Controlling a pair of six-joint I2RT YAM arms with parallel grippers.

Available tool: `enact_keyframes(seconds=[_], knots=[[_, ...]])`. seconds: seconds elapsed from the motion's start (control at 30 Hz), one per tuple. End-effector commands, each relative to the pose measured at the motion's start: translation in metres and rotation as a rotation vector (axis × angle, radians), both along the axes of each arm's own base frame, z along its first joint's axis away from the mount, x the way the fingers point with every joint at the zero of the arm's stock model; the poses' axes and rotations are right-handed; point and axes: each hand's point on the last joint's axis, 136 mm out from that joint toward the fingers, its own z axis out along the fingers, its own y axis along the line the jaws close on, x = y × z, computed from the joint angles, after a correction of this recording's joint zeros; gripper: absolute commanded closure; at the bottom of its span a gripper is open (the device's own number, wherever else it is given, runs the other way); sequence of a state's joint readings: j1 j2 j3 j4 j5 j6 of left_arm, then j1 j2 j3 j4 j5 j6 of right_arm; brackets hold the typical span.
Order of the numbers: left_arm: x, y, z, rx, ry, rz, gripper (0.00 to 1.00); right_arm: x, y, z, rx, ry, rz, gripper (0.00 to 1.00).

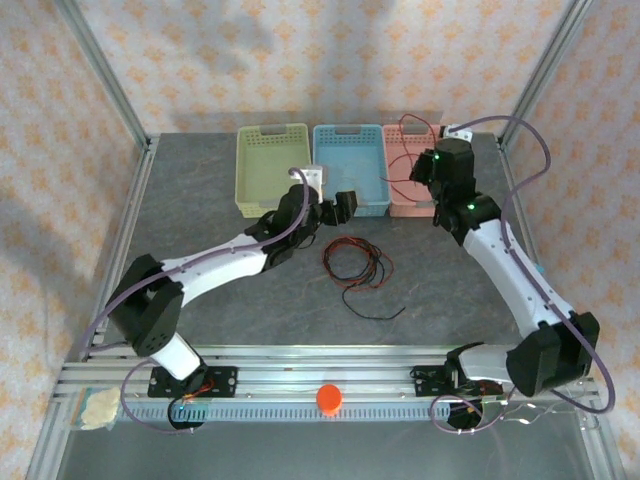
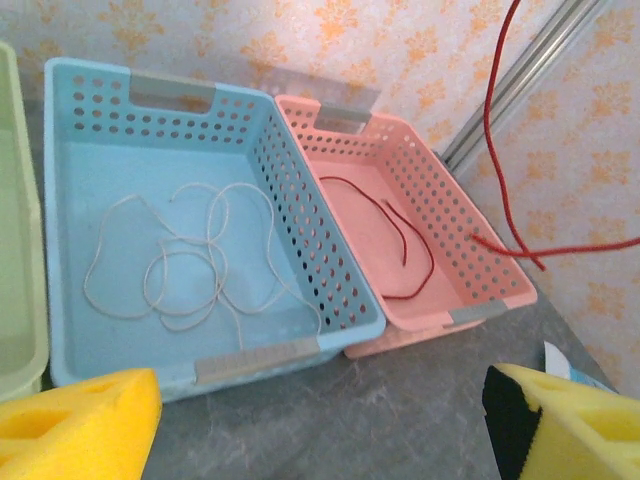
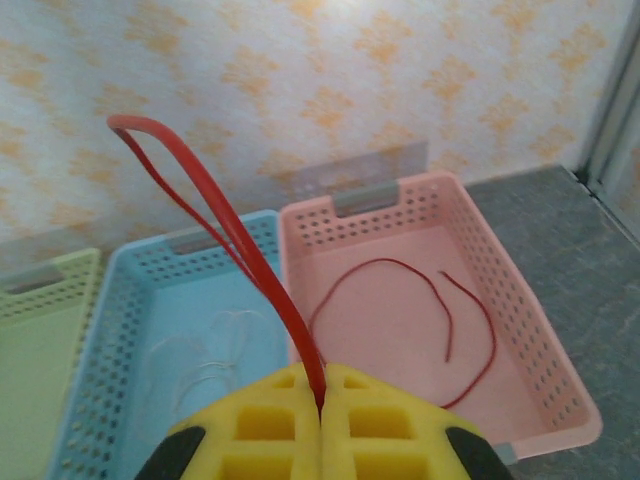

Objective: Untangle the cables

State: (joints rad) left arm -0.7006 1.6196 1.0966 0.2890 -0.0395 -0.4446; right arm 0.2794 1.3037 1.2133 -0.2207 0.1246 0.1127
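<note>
Right gripper [image 3: 322,400]: we noted its yellow pads [image 3: 390,420] pressed together, pinching a red cable [image 3: 230,225] that rose from them in a narrow loop.
Right wrist view alone: it gave us the pinch itself. In the top view the right gripper [image 1: 428,172] hung over the pink basket [image 1: 398,205], and we could not read its fingers.
Left gripper [image 2: 320,420]: pads spread wide with nothing between them; it was above the table [image 1: 200,210], just near of the blue basket [image 1: 350,165].
Left wrist view: a whitish cable [image 2: 190,265] lay loose on the blue basket's floor, too faint from above. The held red cable [image 2: 495,130] hung at the right of this view.
Pink basket floor: a red strand [image 2: 405,245] lay there; whether it joined the held cable we could not tell.
Table coil [image 1: 352,262]: red and black cables lay tangled right of and near the left gripper, apart from both grippers. A black tail [image 1: 378,308] ran nearer.
Green basket [image 1: 270,165]: leftmost.
</note>
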Motion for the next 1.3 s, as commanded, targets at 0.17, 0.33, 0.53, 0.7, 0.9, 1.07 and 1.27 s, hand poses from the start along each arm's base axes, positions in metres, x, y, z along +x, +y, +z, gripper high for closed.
enact_keyframes(seconds=[0.17, 0.33, 0.53, 0.7, 0.9, 1.07, 1.27], knots=[[0.029, -0.035, 0.004, 0.023, -0.042, -0.046, 0.14, 0.049, -0.038, -0.034, 0.095, 0.06, -0.063, 1.0], [0.039, -0.053, 0.006, 0.031, -0.043, -0.071, 0.12, 0.076, -0.04, -0.066, 0.107, 0.142, -0.051, 1.0], [0.037, -0.06, 0.003, 0.027, -0.037, -0.084, 0.12, 0.099, -0.029, -0.099, 0.156, 0.214, 0.008, 1.0], [0.033, -0.061, -0.005, 0.039, -0.017, -0.089, 0.12, 0.118, -0.048, -0.141, 0.231, 0.305, -0.01, 1.0], [0.03, -0.061, -0.009, 0.045, -0.003, -0.095, 0.12, 0.137, -0.074, -0.174, 0.237, 0.372, -0.068, 0.88], [0.029, -0.059, -0.01, 0.051, 0.002, -0.089, 0.13, 0.142, -0.094, -0.18, 0.162, 0.397, -0.141, 0.78], [0.027, -0.055, -0.011, 0.052, 0.013, -0.083, 0.13, 0.135, -0.1, -0.17, 0.112, 0.382, -0.157, 0.58]])
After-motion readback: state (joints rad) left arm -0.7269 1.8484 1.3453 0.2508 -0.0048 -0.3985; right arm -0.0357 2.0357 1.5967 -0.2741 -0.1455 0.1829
